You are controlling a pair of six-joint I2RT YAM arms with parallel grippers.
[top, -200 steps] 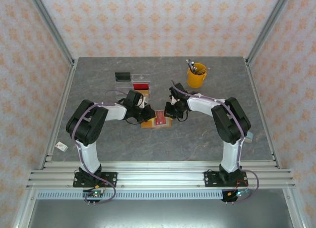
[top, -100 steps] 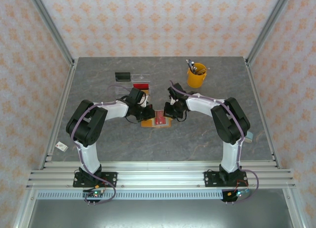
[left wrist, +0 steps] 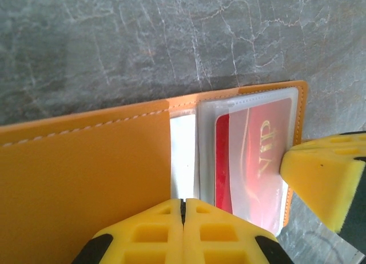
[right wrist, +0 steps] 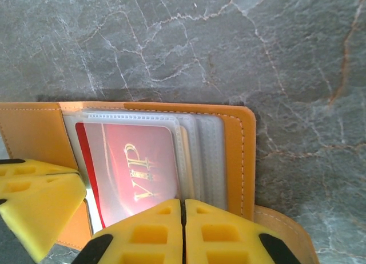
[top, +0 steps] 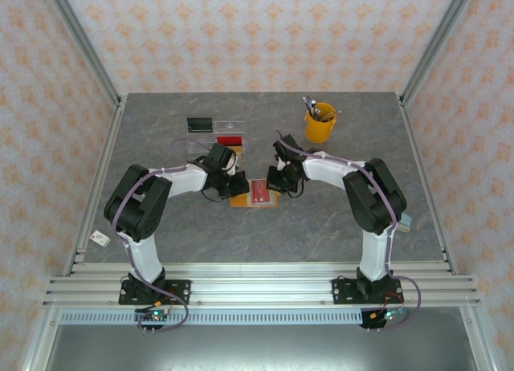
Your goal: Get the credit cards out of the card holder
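Card holder (left wrist: 86, 172): lies open between my grippers.
Red card (right wrist: 140, 167): sleeved, I judge nearer right gripper (right wrist: 184, 210).
Left gripper (left wrist: 183, 208): fingers together, like right.

Card holder (left wrist: 86, 172) beyond left, lower edges

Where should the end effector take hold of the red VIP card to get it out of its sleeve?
Probably the bare red strip on the red card, along the edge nearest the fold of the card holder; the rest lies under the clear sleeve. Come from the fold side, low, since it lies flat.
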